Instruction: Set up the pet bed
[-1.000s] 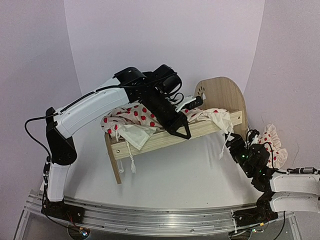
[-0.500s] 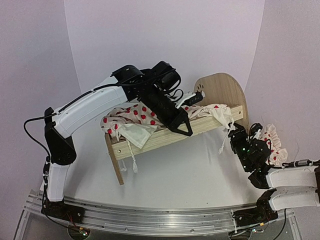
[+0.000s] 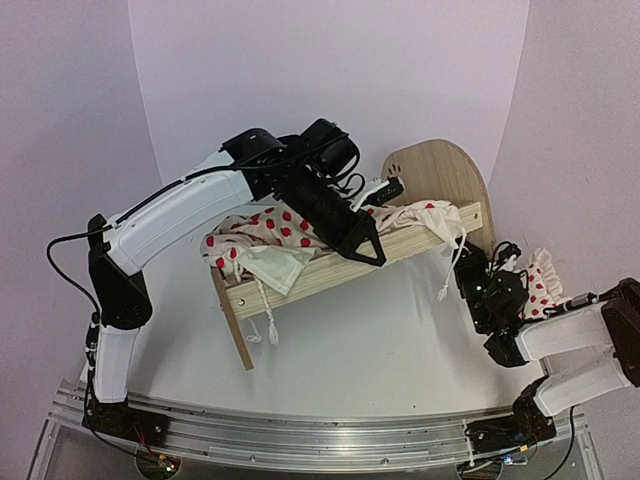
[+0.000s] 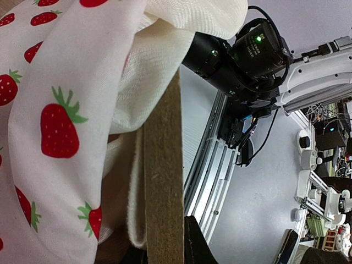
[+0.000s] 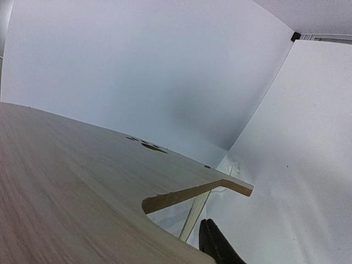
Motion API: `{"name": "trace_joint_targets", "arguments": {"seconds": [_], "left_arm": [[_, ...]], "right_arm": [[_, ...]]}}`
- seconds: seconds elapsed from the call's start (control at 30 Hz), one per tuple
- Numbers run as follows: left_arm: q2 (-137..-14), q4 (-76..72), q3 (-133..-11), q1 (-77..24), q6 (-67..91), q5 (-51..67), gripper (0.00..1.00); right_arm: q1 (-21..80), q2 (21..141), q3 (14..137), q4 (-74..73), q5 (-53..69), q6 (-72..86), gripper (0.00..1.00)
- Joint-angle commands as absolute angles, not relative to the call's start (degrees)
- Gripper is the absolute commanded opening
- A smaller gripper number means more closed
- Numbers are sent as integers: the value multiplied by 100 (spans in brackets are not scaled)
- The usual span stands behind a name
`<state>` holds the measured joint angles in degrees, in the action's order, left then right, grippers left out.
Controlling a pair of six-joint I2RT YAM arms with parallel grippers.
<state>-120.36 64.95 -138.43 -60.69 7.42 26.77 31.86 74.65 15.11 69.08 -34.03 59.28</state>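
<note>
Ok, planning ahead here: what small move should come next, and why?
Probably the left gripper should keep holding the side rail while both arms move the raised pet bed: it clamps the rail, while the duvet lies bunched, spilling over the rail, and the pillow sits off the bed by the right gripper.

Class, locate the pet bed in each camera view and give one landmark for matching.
Top external: pet bed at centre, headboard at its right end.
Left wrist: only its side rail, a vertical strip at lower centre.
Right wrist: the headboard fills the lower left.
Landmark: the paw-print cutout, seen in top external and right wrist only.
</note>
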Motion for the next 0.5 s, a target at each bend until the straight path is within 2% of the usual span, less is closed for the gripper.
{"name": "trace_joint_targets", "arguments": {"seconds": [0.0, 0.07, 0.1, 0.13, 0.47], "left_arm": [[-10929, 3964, -14663, -6203, -146, 2915, 0], [-10930, 3968, -14669, -6199, -182, 2895, 0], [-10920, 3972, -14662, -6198, -204, 2853, 0], [-10923, 3973, -14658, -6202, -223, 2833, 0], [-10919, 3992, -14652, -6206, -393, 2807, 0]], "right_arm": [[3217, 7791, 1802, 7370, -3142, 6325, 31], [3217, 7881, 1849, 7369, -2922, 6330, 37], [3219, 7892, 1853, 7367, -2763, 6296, 45], [3234, 7893, 1844, 7367, -2671, 6283, 49], [3572, 7501, 1557, 7638, -2301, 5714, 52]]}}
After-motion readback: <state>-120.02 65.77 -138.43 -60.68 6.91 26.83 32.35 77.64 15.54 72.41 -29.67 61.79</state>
